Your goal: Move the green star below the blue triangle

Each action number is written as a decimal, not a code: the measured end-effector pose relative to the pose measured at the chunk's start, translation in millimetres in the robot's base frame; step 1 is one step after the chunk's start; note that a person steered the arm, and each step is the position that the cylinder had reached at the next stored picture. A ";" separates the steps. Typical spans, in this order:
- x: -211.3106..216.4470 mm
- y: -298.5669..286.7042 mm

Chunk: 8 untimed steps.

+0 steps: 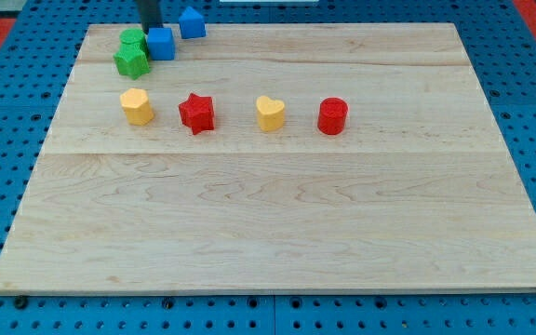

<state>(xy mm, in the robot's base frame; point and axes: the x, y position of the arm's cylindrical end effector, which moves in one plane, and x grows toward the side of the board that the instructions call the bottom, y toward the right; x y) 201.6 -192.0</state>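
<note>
my tip [151, 28] | no hand, holds nothing, touching blue cube block [161, 43] | green star block [132, 61] near wooden tabletop [277, 214] top-left corner | blue triangle block [192, 22] at top edge | push triangle rightward slowly, skirting cube

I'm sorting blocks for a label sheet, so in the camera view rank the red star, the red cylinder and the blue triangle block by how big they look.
1. red star
2. red cylinder, near enough to the star that this ranking is unsure
3. blue triangle, though it sits farther up the board, so distance may shrink it
</note>
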 end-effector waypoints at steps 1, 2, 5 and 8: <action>-9.8 -9.2; -9.8 -9.2; 23.6 125.9; 98.4 64.2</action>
<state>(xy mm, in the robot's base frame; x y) 300.0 -127.8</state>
